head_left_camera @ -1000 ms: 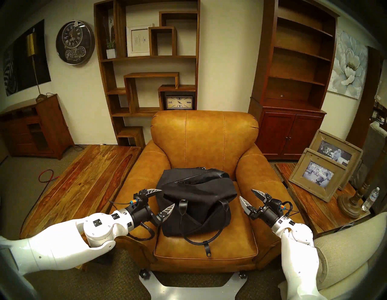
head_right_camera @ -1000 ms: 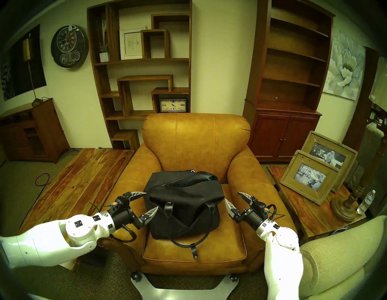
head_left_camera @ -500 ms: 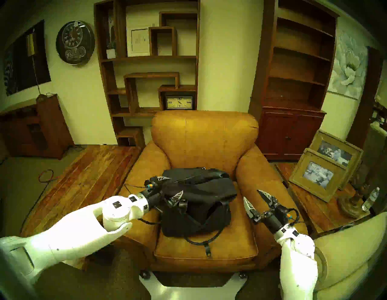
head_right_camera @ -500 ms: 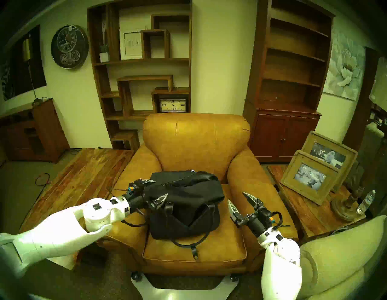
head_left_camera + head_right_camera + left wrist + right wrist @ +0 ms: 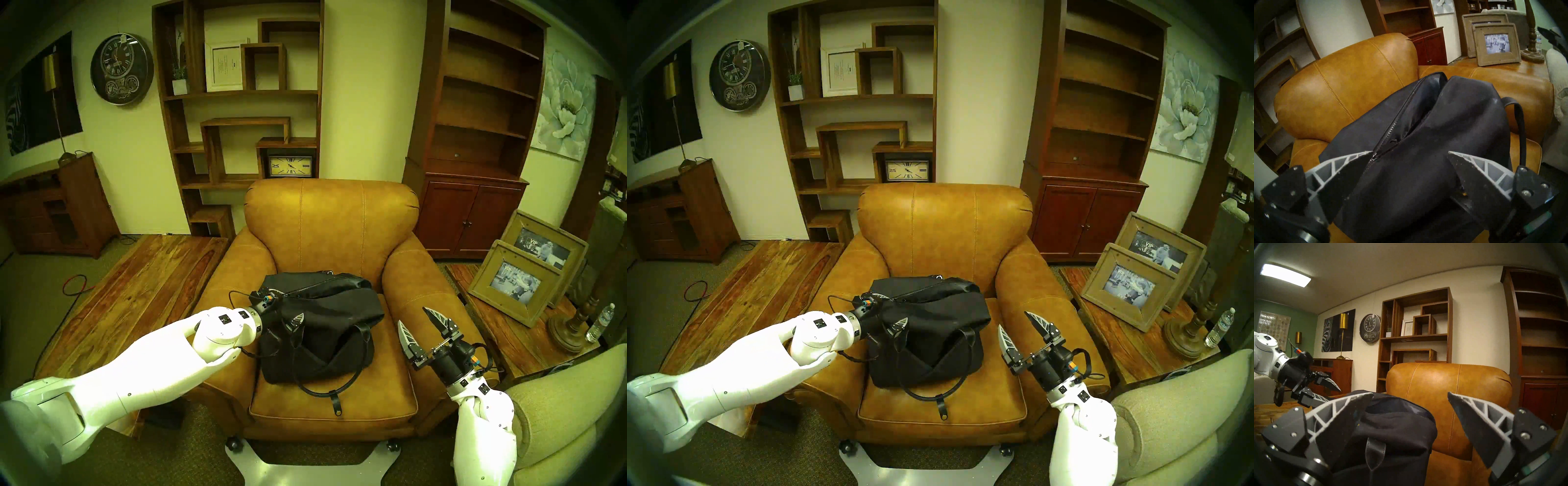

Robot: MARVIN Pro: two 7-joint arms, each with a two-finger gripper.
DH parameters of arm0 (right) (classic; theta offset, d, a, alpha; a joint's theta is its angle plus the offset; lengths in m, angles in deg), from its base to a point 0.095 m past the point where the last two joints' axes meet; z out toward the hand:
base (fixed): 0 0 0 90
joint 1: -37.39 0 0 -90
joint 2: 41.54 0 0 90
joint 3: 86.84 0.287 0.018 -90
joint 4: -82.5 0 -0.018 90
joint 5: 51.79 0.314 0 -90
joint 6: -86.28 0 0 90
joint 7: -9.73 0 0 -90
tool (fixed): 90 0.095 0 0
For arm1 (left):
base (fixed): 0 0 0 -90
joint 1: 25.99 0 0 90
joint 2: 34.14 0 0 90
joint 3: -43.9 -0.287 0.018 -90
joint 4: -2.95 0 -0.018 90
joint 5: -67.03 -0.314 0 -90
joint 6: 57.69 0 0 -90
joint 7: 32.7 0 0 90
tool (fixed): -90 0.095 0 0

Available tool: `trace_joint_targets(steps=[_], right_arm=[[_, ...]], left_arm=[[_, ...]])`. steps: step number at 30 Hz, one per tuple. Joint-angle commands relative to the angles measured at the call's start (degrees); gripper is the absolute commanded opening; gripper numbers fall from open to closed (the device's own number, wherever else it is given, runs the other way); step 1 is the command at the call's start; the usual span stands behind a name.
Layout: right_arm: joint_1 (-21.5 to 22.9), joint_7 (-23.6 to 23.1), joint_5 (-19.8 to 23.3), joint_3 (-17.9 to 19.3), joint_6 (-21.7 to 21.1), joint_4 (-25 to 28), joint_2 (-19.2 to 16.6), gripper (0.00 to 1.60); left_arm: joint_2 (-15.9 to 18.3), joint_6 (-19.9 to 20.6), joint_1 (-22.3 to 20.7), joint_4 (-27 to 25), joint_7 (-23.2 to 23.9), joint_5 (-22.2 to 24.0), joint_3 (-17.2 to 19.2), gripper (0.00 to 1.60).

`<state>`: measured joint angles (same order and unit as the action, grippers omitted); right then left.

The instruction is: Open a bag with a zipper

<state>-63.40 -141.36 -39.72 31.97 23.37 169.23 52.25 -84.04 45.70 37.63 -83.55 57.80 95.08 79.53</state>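
Now left end effector astride bag

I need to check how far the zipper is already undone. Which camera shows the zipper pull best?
The left wrist view: the zipper pull sits close up between the open left pincer's fingers, teeth parted beyond it. Both head views show the zipper only as a thin line. The right wrist view shows just its far edge.

Furniture showroom: tagged wall clock, one bare bookcase, leather armchair
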Motion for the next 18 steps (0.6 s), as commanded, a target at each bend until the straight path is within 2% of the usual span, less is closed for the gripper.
trace_joint_targets(steps=[1,12,16,18], right_arm=[[-2.33,0.66,1.27,-0.18,2.48,4.08,1.03,1.60],[-5.16,2.72,1.76,-0.97,4.75,7.08,1.97,1.60],[-6.23,3.94,1.85,-1.45,5.58,8.18,2.31,1.60],[-6.95,4.97,1.83,-1.83,6.12,8.93,2.55,1.60]], left_arm=[[-6.68,4.06,-6.57,3.82,-0.53,-3.16,-0.85,1.60],[-14.12,10.35,-13.07,13.25,-1.75,-7.96,-5.14,1.60],[-16.54,11.57,-15.03,16.26,-1.30,-8.76,-5.41,1.60],[-17.87,12.51,-16.11,17.64,0.35,-9.01,-5.20,1.60]])
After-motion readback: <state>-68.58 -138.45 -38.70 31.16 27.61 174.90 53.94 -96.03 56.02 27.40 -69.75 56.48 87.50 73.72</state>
